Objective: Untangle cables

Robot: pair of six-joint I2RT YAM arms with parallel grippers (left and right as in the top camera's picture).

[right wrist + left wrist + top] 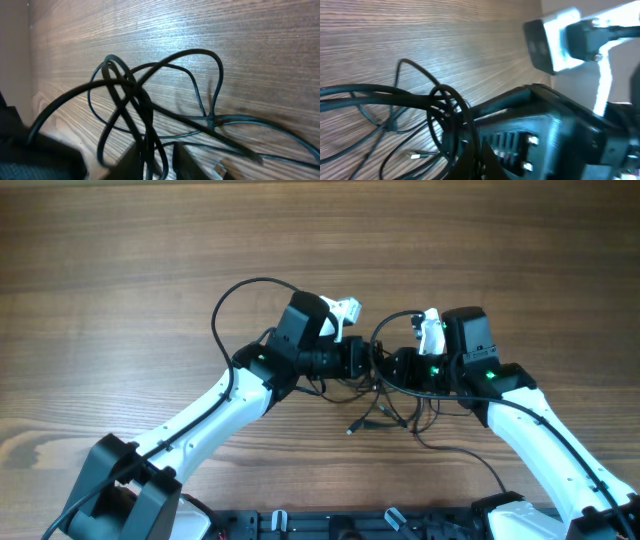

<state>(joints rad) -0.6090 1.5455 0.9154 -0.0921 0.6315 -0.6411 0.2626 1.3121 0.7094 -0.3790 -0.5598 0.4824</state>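
Though faint overhead, cables (pixel 132 92) seemingly knotted close-up.

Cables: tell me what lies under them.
Only bare wooden table shows beneath the cables. Where the left gripper and right gripper cover the tangle, nothing underneath can be seen.

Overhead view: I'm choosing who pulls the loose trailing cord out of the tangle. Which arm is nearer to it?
Right. The trailing cord runs just beside the right arm; the left arm sits on the far side of the tangle, clearly farther.

Left gripper (pixel 367 360) and right gripper (pixel 394 366) nearly meet, pointing inward.
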